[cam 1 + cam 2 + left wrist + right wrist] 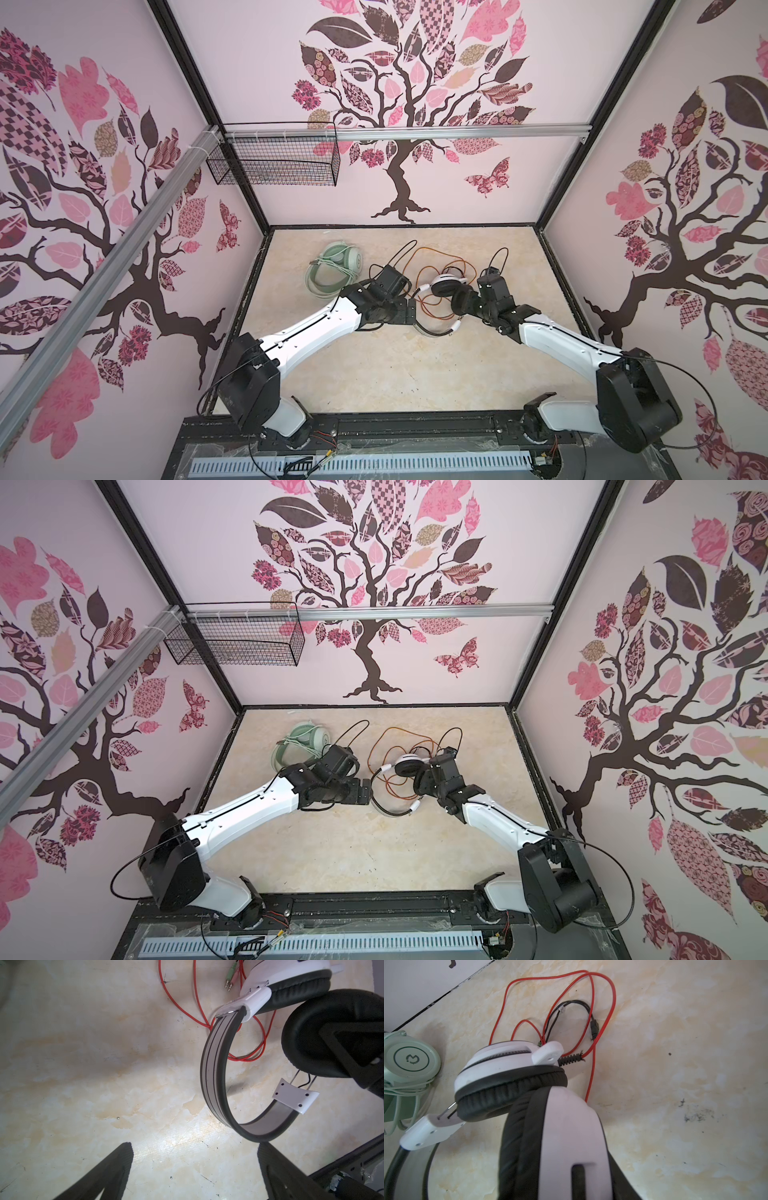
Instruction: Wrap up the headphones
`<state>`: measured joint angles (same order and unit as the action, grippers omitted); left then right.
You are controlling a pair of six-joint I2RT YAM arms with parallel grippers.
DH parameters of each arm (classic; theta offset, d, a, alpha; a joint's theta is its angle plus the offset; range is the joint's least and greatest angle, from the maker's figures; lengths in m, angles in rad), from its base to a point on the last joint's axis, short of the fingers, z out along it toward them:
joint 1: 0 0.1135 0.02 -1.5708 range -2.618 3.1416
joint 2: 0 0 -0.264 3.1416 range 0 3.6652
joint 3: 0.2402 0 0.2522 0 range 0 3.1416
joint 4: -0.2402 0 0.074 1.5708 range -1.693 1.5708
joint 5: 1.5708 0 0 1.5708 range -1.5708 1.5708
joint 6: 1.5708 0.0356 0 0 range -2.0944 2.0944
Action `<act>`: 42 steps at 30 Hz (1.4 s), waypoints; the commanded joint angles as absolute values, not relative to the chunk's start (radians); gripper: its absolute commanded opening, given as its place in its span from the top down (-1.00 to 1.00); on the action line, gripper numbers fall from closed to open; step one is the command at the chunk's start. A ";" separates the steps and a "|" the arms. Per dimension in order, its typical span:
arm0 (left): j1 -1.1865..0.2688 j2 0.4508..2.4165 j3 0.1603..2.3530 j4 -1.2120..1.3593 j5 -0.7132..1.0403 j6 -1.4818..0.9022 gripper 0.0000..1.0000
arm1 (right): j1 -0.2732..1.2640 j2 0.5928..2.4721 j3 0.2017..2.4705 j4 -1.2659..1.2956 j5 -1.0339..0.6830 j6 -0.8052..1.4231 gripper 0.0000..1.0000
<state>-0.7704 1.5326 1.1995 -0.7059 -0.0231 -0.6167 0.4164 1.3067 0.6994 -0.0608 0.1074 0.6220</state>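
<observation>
Left gripper [195, 1147] spread wide, empty, well above bare table [83, 1064] just beside the headband [212, 1068]; mint-green headphones [334, 266] at rear left, pale cord [404, 1088] seemingly already bundled. Mid-table, white headphones [446, 282] with orange-red cord [614, 997] sprawled loose behind; right gripper [461, 301] pinching one ear cup [571, 1136]. Advised: hold that cup steady, pick cord near its exit, wind snugly without snagging plugs [229, 980].

Mint-green headphones [345, 259] far left (pale cord [406, 1089] wound round band), white black-padded headphones [446, 284] centre, orange-red cord [615, 995] loose
</observation>
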 commanded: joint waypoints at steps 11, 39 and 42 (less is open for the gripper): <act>-0.796 1.558 1.221 -0.635 0.013 -0.670 -0.79 | 0.440 1.175 0.703 0.003 0.093 0.636 0.35; -0.809 1.734 1.353 -0.760 0.021 -0.846 -0.67 | 0.500 1.088 0.696 -0.015 0.163 0.674 0.37; -0.810 1.729 1.354 -0.767 -0.002 -0.856 -0.57 | 0.586 1.089 0.723 -0.058 0.304 0.667 0.31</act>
<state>-0.8040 1.7279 1.3128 -0.7506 0.0345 -0.8398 0.5251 1.1358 0.6907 -0.0719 0.1917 0.6506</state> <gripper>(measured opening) 0.791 0.404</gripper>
